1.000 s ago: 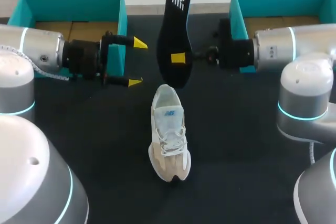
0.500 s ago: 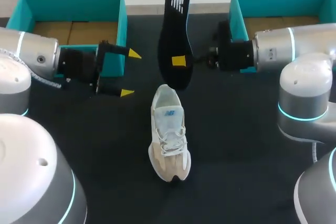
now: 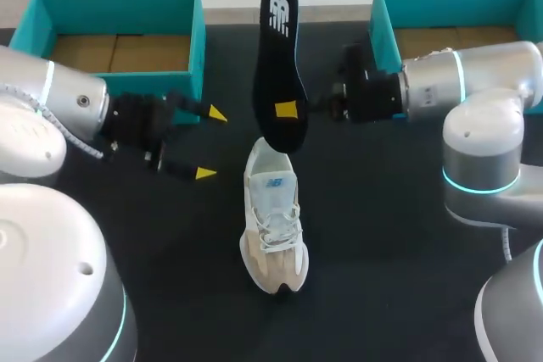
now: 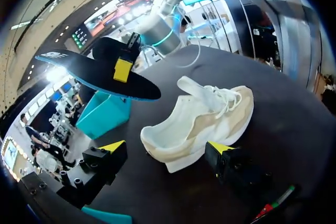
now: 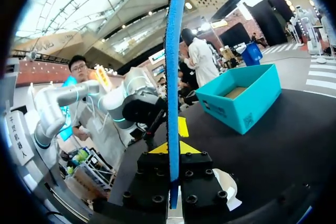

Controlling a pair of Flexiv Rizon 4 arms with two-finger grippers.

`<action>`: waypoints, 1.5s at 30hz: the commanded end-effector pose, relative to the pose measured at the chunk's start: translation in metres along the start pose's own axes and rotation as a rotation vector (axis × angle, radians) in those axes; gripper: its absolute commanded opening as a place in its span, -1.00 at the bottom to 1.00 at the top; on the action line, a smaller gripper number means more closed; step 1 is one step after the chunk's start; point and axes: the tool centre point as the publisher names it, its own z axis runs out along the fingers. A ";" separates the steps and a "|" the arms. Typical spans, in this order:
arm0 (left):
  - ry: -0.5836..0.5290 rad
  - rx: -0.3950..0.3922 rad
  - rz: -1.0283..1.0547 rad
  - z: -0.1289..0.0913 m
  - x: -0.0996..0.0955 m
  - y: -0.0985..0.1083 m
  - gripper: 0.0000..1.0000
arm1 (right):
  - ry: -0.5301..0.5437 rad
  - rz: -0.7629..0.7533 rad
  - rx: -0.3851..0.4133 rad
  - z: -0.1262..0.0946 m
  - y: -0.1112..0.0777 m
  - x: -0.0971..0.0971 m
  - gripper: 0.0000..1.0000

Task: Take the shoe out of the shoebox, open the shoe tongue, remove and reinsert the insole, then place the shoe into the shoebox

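Observation:
A white and beige shoe (image 3: 271, 214) lies on the black table, heel toward the far side. Just above its heel hangs the black insole (image 3: 278, 57), and my right gripper (image 3: 287, 110) is shut on its lower part. In the right wrist view the insole (image 5: 173, 66) stands edge-on between the shut yellow tips (image 5: 170, 148), its blue edge showing. My left gripper (image 3: 212, 143) is open and empty, left of the shoe's heel. Seen from the left wrist, the shoe (image 4: 202, 121) lies just ahead of the open fingers (image 4: 167, 148), with the insole (image 4: 94, 72) hovering beyond it.
Two teal shoeboxes stand at the back: one at the left (image 3: 197, 31) behind my left arm, one at the right (image 3: 382, 23) behind my right arm. The left box (image 5: 241, 98) also shows past the insole in the right wrist view.
My left gripper has drawn back to the left and toward the near side, still open. The right gripper has shifted the insole slightly left and tilted it.

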 end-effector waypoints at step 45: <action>-0.068 -0.048 -0.165 0.028 0.020 0.035 1.00 | 0.092 -0.051 0.068 0.044 -0.080 -0.041 -1.00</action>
